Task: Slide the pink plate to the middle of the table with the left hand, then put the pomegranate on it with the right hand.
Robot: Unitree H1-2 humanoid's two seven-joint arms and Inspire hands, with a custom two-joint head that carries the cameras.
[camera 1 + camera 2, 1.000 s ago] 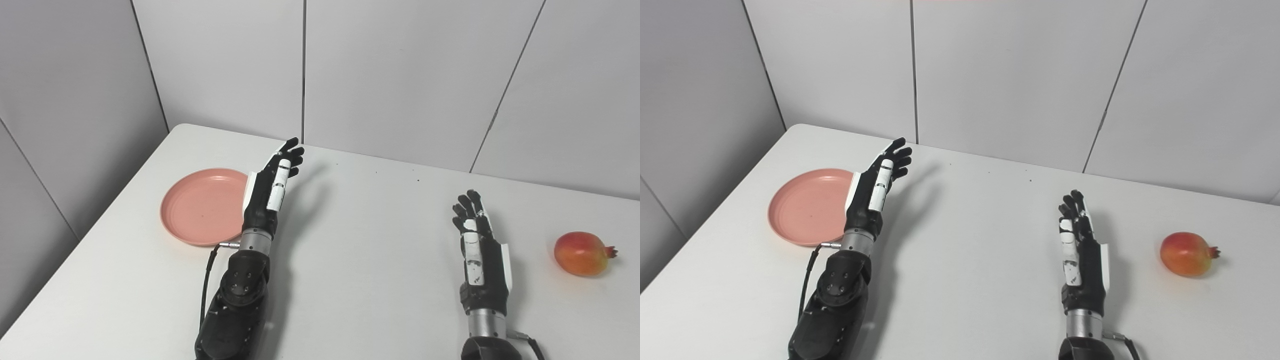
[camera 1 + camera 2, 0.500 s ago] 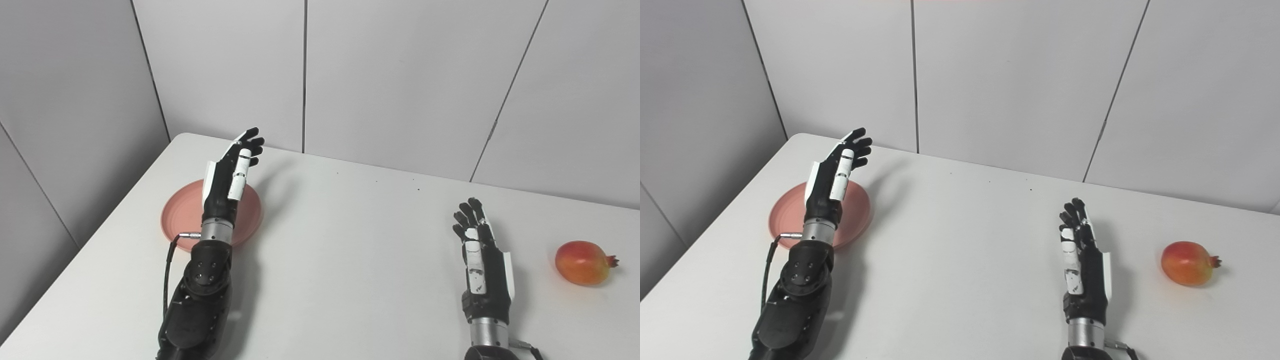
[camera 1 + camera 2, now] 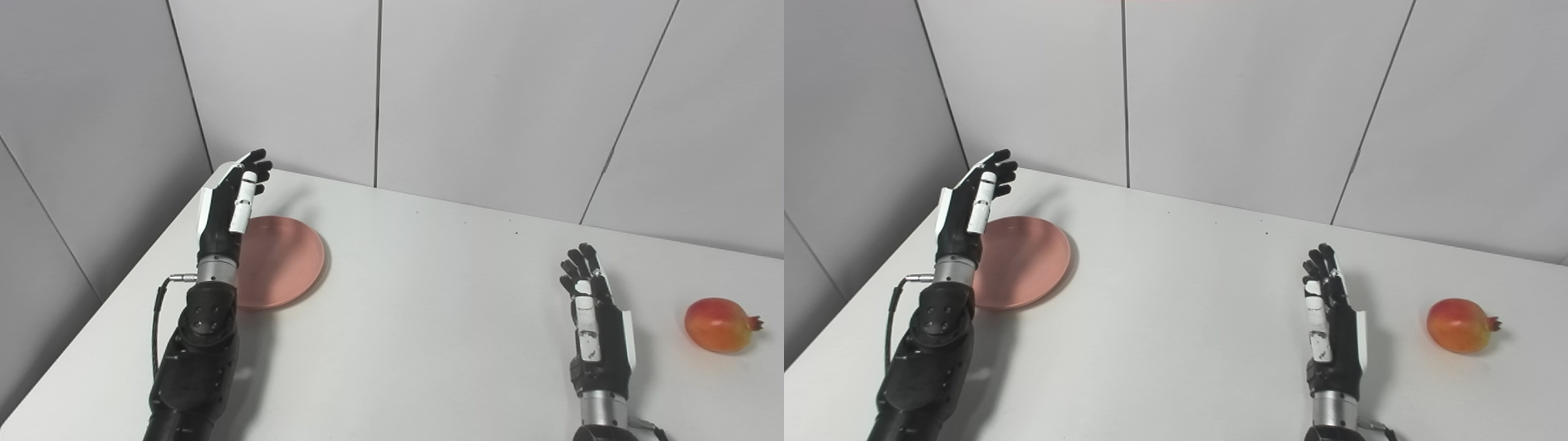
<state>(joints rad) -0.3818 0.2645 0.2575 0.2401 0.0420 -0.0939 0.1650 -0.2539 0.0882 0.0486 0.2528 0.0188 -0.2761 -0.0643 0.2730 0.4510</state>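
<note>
Left hand (image 3: 228,202) open, raised at pink plate (image 3: 285,260) left edge; right hand (image 3: 597,324) open, pomegranate (image 3: 718,324) to its right.

No legible text, labels, brands, numbers or signs observed on any surface in either eye view.
</note>
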